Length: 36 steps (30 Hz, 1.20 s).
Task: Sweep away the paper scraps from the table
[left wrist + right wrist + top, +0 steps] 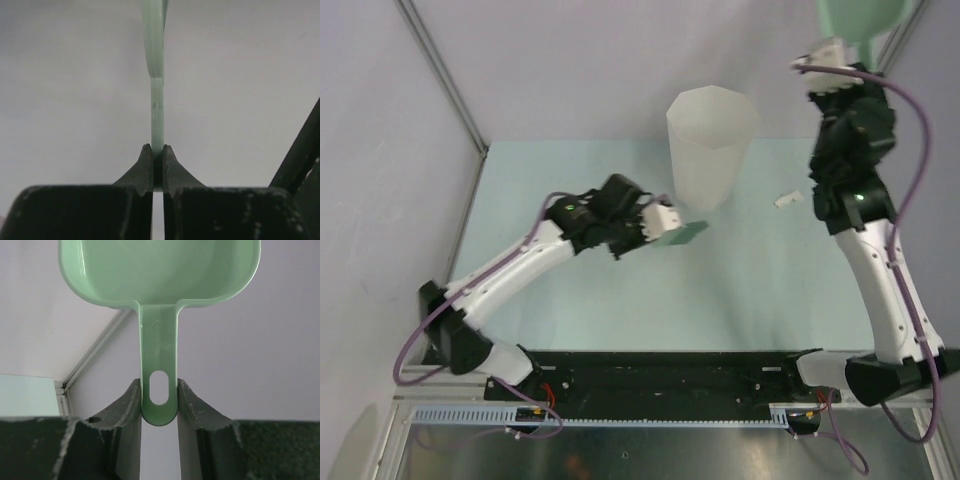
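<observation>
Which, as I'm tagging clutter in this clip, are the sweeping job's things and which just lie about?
Job: crumpled white paper scrap; pale mint table; pale green plastic dustpan in right pincer; thin green flat tool in left pincer; tall white faceted bin, likely.
Just there: grey walls; purple arm cables.

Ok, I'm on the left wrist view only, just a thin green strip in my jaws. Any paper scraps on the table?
Observer: One paper scrap lies on the table, just right of the white bin.
Operator: Where's the dustpan?
Observer: The right gripper holds the dustpan by its handle, raised high at the far right.
Operator: Anything in it?
Observer: The part of its pan that the right wrist view shows looks empty.
</observation>
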Tool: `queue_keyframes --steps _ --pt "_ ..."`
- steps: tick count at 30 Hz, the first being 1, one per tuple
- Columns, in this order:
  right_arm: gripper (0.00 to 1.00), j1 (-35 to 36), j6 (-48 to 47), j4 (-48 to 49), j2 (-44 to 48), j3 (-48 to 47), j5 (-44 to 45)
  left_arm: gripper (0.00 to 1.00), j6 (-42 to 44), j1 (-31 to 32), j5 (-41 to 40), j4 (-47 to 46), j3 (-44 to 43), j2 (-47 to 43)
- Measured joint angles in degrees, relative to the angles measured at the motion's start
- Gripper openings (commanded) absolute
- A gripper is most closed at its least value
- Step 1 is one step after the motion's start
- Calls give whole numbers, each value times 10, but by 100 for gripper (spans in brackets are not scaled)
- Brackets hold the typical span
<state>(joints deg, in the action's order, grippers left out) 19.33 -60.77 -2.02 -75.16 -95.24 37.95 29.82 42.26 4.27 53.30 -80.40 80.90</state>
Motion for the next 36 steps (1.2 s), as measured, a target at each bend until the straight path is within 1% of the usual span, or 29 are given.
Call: queue_keyframes --steps 1,3,5,6,11,13,14,16,18,19,21,22,23,24,25,28,30,36 --pt "0 -25 42 -14 17 1 -6 0 0 36 -12 0 -37 33" --pt "0 -61 104 -33 39 4 -18 0 1 81 -27 -2 -98 90" --pt "0 -89 167 -50 57 16 -43 0 3 129 -58 2 -194 175" --pt "0 -101 194 -58 64 25 -56 0 6 141 -70 -4 -229 207" --pt "0 -142 297 -106 80 71 -114 0 54 204 -167 -23 -479 417" --pt "0 -155 326 -127 82 80 -136 0 100 223 -219 -45 -580 504" --pt "0 -161 338 -137 86 83 -145 0 127 233 -245 -71 -611 538" --pt "0 -173 356 -152 96 88 -160 0 192 245 -292 -137 -624 585" --pt "0 -182 370 -165 114 90 -172 0 258 254 -329 -229 -593 608" --pt "0 -186 377 -171 128 91 -180 0 322 257 -347 -310 -559 618" --pt "0 -188 386 -175 150 91 -195 0 417 257 -370 -425 -547 658" --pt "0 -188 391 -176 162 91 -204 0 460 255 -377 -471 -561 690" --pt "0 -188 396 -176 173 92 -213 0 492 252 -378 -500 -590 721" --pt "0 -188 399 -176 184 92 -223 0 540 247 -375 -548 -627 766" --pt "0 -188 403 -176 193 92 -232 0 568 242 -372 -575 -637 788" --pt "0 -188 411 -177 212 95 -255 0 649 221 -348 -628 -619 822" --pt "0 -186 413 -179 222 100 -265 0 686 202 -327 -635 -602 828" --pt "0 -166 405 -190 243 121 -269 0 743 153 -277 -622 -621 845"
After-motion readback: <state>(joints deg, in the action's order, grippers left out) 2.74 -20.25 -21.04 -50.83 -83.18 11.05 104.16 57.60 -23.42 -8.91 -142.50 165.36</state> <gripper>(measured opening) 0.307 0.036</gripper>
